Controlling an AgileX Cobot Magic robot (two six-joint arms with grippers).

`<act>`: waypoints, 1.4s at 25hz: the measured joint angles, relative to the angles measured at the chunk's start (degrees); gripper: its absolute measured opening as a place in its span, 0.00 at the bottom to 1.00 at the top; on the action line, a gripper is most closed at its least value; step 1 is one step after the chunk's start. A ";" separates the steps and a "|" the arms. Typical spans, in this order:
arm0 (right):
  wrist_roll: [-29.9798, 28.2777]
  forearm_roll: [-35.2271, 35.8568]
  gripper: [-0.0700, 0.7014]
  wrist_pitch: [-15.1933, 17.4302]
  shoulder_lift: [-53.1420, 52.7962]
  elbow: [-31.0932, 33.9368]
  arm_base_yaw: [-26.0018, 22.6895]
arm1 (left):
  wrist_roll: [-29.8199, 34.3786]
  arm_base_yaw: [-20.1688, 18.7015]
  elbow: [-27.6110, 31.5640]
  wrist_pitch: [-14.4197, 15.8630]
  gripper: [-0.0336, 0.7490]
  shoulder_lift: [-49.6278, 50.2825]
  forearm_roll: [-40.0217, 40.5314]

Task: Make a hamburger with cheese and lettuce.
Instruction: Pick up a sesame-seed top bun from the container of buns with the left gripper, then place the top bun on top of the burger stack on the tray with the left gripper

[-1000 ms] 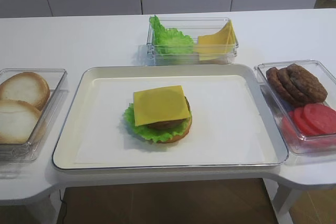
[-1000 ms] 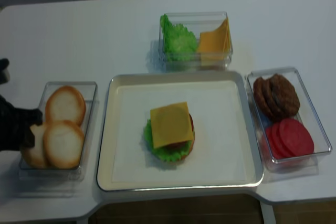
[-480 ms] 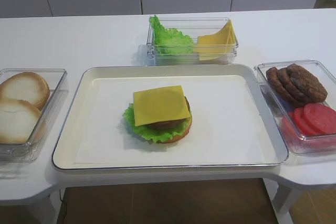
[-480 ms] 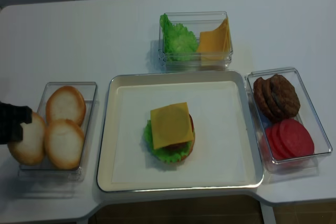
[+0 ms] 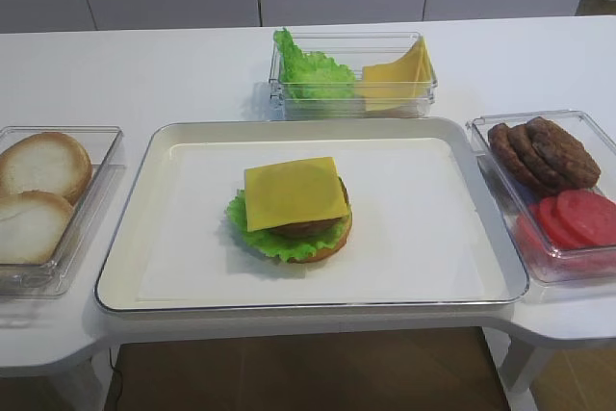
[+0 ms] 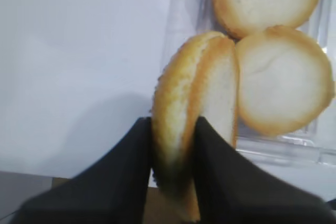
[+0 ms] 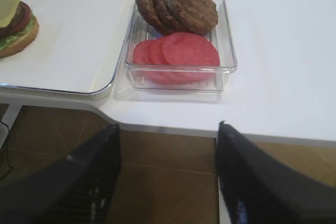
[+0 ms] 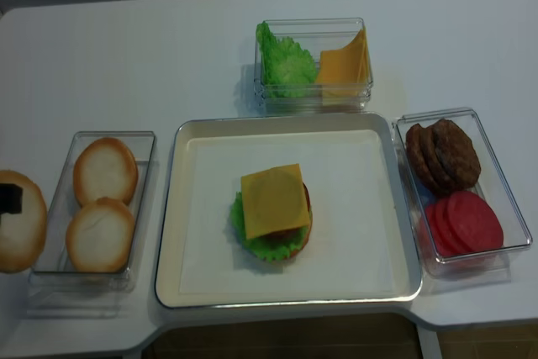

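Here, tray (image 8: pixel 193 208) mid-table, bearing the open hamburger (image 8: pixel 272 208), cheese (image 8: pixel 273 199) topmost over lettuce (image 8: pixel 252 237). Well left of it, past the bun bin (image 8: pixel 143 174), left tool (image 6: pixel 170 182) clamped on a bun half (image 6: pixel 191 124) held on edge. Right tool (image 7: pixel 168 182) raised, jaws spread, empty.

The left gripper (image 6: pixel 170 145) has lifted a bun half (image 8: pixel 18 220) out of its container (image 8: pixel 143 208), leftward.
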 joint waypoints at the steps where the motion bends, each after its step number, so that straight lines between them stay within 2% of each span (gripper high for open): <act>1: 0.00 0.00 0.67 0.00 0.00 0.00 0.00 | -0.81 -1.22 0.00 0.53 0.27 -0.85 0.10; 4: 0.00 0.00 0.67 0.00 0.00 0.00 0.00 | -3.79 -5.84 -0.87 3.28 0.27 -2.45 2.05; 7: 0.00 0.00 0.67 0.00 0.00 0.00 0.00 | -7.01 -12.14 -3.20 6.48 0.27 -2.72 5.38; 12: 0.00 0.00 0.67 0.00 0.00 0.00 0.00 | -14.01 -25.55 -5.80 9.97 0.27 -2.72 12.96; 15: 0.00 0.00 0.67 0.00 0.00 0.00 0.00 | -17.71 -33.79 -5.81 10.94 0.27 -1.34 17.71; 21: 0.00 0.00 0.67 0.00 0.00 0.00 0.00 | -25.79 -50.46 -6.60 10.96 0.27 6.36 26.94; 23: 0.00 0.00 0.67 0.00 0.00 0.00 0.00 | -28.26 -54.76 -7.81 10.60 0.27 8.73 30.23; 28: 0.00 0.00 0.67 0.00 0.00 0.00 0.00 | -29.65 -62.23 -11.30 10.17 0.26 15.67 36.97; 35: 0.00 0.00 0.67 0.00 0.00 0.00 0.00 | -29.74 -68.67 -15.46 9.41 0.26 25.48 48.40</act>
